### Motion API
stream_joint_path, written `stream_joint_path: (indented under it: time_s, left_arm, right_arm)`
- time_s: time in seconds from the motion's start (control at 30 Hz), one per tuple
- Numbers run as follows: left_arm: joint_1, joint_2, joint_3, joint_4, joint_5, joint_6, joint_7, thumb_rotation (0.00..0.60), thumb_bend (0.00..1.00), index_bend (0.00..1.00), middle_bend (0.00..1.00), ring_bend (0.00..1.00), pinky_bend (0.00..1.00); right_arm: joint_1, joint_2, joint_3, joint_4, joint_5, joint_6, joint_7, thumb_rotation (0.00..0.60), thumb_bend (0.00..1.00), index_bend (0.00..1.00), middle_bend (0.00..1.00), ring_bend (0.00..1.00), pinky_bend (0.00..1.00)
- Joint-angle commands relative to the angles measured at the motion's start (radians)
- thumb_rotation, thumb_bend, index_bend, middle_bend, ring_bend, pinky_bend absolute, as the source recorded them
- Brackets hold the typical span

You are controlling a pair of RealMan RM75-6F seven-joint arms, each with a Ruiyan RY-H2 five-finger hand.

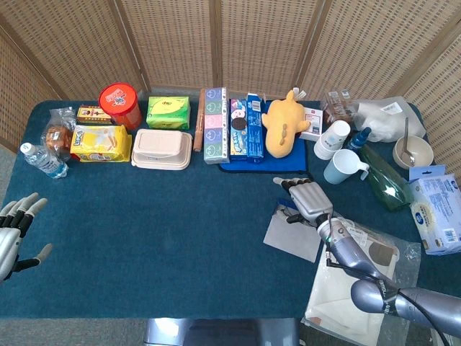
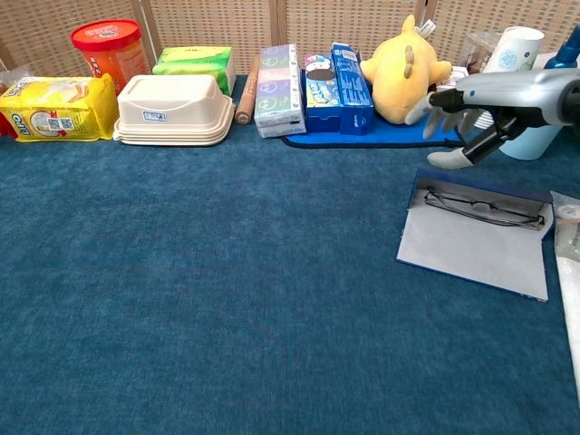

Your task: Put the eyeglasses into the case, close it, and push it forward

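Bench is covered w/ dark blue felt-like cloth; woven rattan screen panels are seen behind it. Along the far edge goods are lined up: red tub, green packet, yellow snack bag, beige lunch box, yellow plush toy, cups, bowl w/ spoon. Water bottle lies at the left edge.

Eyeglasses are seen lying in the open case, at the bench's right side, lid flap flat toward the near edge. Right hand is held above the case's far side, apart from it, fingers loosely spread, nothing held. Left hand is held at the left edge, fingers spread apart, thumb out, nothing gripped. Plastic-wrapped bag lies near the case at the bench's front right corner.
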Motion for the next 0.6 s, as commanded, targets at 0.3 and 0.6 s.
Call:
stream_joint_path:
  time_s: [0.3,0.6]
  left_arm:
    - [-0.013,-0.01,-0.002,-0.006,0.001,-0.015,0.014,0.6,0.28,0.03,0.0,0.0,0.0]
    - [-0.013,-0.015,0.005,-0.016,0.014,-0.013,0.022,0.6,0.28,0.03,0.0,0.0,0.0]
  right_arm:
    - [0.006,0.039,-0.054,-0.004,0.051,-0.027,0.032,0.285,0.41,0.2,0.28,0.25,0.27]
    - [0.0,0.093,-0.118,-0.075,0.072,-0.023,0.025,0.272,0.41,0.24,0.31,0.29,0.29]
